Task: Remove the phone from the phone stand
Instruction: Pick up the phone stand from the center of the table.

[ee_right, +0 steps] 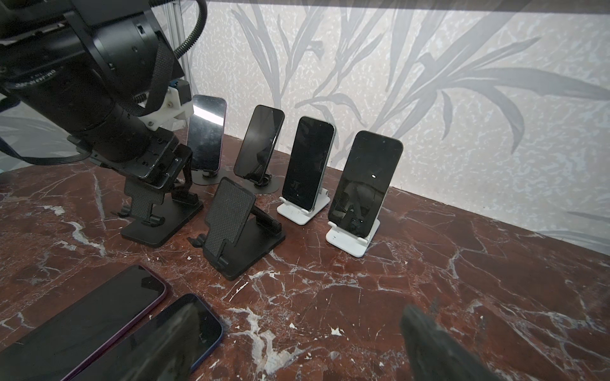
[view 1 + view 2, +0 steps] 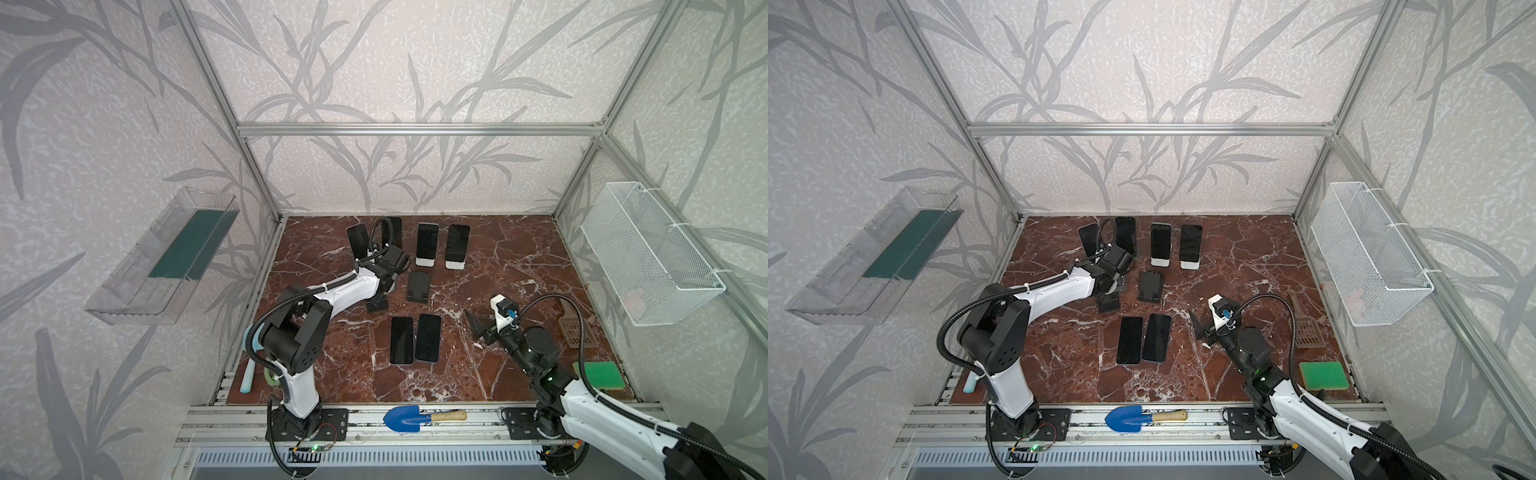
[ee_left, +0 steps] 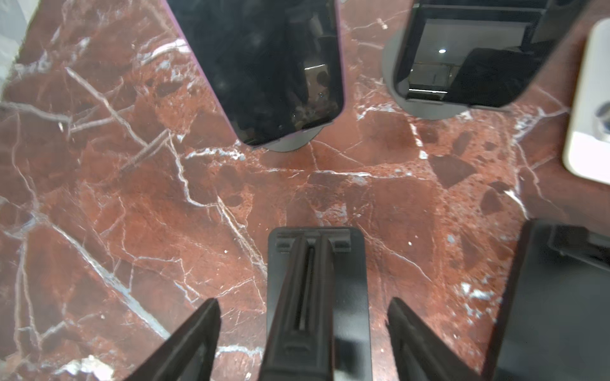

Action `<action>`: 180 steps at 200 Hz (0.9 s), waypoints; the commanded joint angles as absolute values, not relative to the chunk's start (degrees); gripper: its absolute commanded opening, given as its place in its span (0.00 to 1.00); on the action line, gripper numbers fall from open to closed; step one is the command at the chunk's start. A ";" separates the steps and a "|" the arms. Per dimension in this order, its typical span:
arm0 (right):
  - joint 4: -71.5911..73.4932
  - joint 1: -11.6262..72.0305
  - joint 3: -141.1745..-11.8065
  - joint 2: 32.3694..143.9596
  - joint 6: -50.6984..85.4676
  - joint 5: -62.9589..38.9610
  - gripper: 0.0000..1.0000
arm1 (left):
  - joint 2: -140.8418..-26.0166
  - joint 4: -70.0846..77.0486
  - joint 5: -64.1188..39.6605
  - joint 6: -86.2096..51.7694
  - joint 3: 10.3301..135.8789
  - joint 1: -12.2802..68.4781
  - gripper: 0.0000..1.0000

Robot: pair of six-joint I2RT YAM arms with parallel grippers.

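Ahead of my left gripper [image 3: 303, 299]: purple-edged phone [image 3: 264, 66]
Jaws wide, astride an empty stand [image 3: 350, 264]; phone's length runs away from them; left is nearer, I judge.

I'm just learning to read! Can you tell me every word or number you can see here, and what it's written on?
Nothing here can be read.
Tiny white print on the left arm: too blurred to read.
Phones on the stands: dark screens, no words.
Flat phones: dark screens, no words.
Blue trowel: no label seen.
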State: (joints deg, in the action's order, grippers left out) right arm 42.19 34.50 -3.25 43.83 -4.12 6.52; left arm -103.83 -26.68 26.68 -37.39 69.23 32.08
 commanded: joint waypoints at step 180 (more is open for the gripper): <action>44.74 34.63 -3.31 43.59 -3.57 6.97 0.95 | -91.65 -26.80 22.09 -13.77 66.37 13.56 0.58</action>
State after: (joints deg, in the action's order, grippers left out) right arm 42.22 34.50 -3.25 43.81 -4.10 6.57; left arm -92.23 -28.51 23.97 -22.46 65.49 17.76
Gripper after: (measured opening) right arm 0.947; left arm 0.695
